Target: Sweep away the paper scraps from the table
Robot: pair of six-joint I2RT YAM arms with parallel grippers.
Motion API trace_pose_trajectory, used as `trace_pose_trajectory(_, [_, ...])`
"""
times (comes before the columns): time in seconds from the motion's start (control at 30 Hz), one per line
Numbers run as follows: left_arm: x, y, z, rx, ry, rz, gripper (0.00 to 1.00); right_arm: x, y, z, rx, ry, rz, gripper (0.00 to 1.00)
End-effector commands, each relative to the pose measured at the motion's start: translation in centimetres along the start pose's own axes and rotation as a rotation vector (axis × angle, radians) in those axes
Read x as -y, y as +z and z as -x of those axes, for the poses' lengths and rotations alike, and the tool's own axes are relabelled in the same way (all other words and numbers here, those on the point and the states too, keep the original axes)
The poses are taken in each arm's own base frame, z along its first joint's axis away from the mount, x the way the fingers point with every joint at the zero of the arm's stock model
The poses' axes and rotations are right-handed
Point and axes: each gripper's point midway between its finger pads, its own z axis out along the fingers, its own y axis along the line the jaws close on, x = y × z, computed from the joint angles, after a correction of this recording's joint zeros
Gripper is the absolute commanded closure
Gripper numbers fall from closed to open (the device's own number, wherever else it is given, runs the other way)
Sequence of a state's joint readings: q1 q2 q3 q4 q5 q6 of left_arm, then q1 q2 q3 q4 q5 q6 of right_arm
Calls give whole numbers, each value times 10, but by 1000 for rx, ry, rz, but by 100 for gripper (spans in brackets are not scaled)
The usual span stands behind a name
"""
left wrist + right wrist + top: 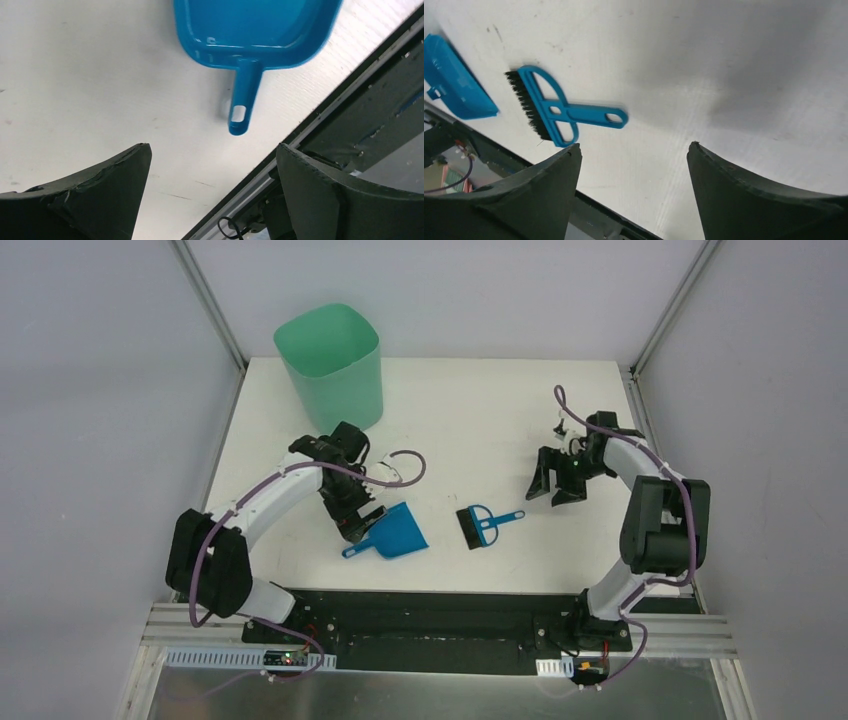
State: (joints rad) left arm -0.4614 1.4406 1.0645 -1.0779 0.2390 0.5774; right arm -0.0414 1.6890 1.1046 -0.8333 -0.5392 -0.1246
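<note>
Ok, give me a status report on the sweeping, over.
Both sets of jaws open, empty. Dustpan and brush lying loose on table. No paper scraps clearly visible. Nothing blocking.

Dustpan runs off the top edge in the left wrist view; the left edge clips it in the right wrist view.

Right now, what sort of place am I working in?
Probably a lab test cell, not a home: a white table walled by grey panels on aluminium posts, with a dustpan, brush and bin set out.
</note>
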Motion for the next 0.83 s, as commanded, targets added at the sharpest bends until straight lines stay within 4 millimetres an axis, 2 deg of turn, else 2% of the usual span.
trace_pose_trajectory(0.0, [-27, -17, 17, 135, -101, 121, 1, 23, -23, 21, 130, 2, -113, 17])
trace_pose_trajectory(0.17, [-55, -46, 28, 263, -158, 226, 1, 20, -48, 36, 264, -6, -120, 10])
trace_pose_trajectory(0.27, [-80, -74, 38, 456, -305, 280, 1, 20, -66, 51, 382, -8, -172, 6])
trace_pose_trajectory(0.4, [-94, -102, 43, 728, -403, 324, 1, 12, -94, 67, 573, -11, -201, 5])
trace_pose_trajectory(0.5, [-98, -112, 41, 849, -381, 427, 1, 10, -110, 71, 660, -21, -226, 4])
trace_pose_trajectory(0.57, [-103, -108, 37, 841, -411, 451, 1, 13, -115, 74, 695, -13, -245, 5])
trace_pose_trajectory(0.67, [-115, -108, 30, 832, -480, 495, 1, 18, -116, 77, 715, -6, -261, 7])
trace_pose_trajectory(0.8, [-116, -106, 26, 838, -478, 504, 1, 17, -113, 78, 709, 4, -238, 7])
